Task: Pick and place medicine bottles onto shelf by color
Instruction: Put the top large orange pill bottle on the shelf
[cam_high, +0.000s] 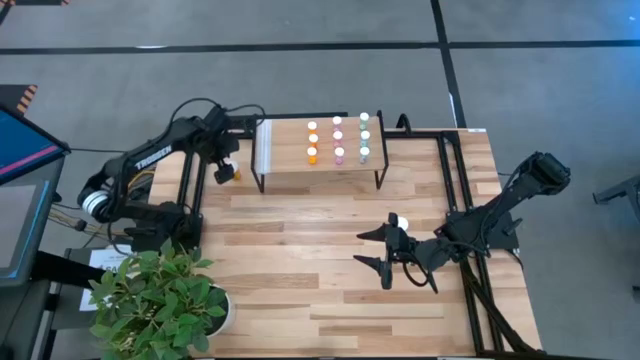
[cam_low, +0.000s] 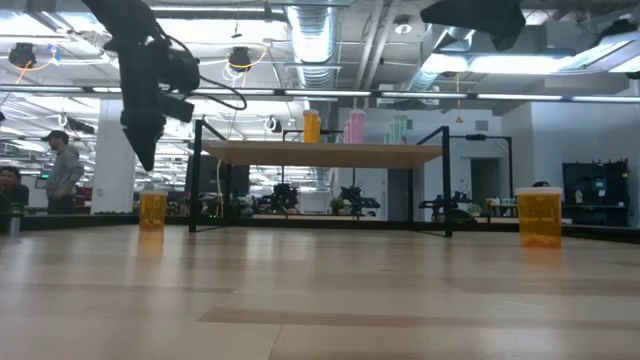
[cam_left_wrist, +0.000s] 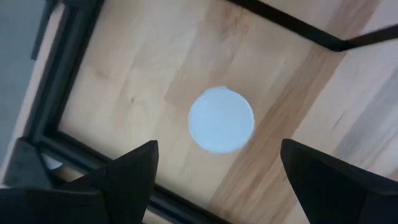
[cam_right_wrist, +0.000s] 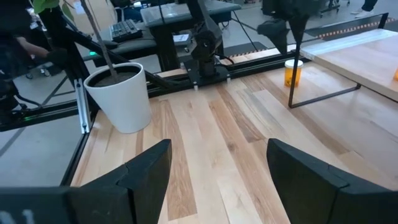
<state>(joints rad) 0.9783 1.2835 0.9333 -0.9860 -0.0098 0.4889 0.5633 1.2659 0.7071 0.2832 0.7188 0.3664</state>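
Observation:
The shelf (cam_high: 285, 150) stands at the table's far side and carries several medicine bottles in three rows: orange (cam_high: 312, 140), pink (cam_high: 338, 138) and pale green (cam_high: 364, 135). An orange bottle (cam_low: 152, 210) stands upright on the table just left of the shelf. My left gripper (cam_left_wrist: 217, 165) hangs open above it, pointing down, and the bottle's white cap (cam_left_wrist: 221, 119) shows between the fingers without touching them. Another orange bottle (cam_low: 540, 218) with a white cap (cam_high: 400, 222) stands on the table mid-right. My right gripper (cam_high: 385, 255) is open and nearly level beside it, holding nothing.
A potted plant (cam_high: 160, 300) in a white pot (cam_right_wrist: 121, 93) sits at the near left corner. Black frame rails (cam_left_wrist: 59, 87) run along the table's edges by the left bottle. Bare wood (cam_high: 300, 250) lies in front of the shelf. People stand in the room beyond (cam_low: 62, 170).

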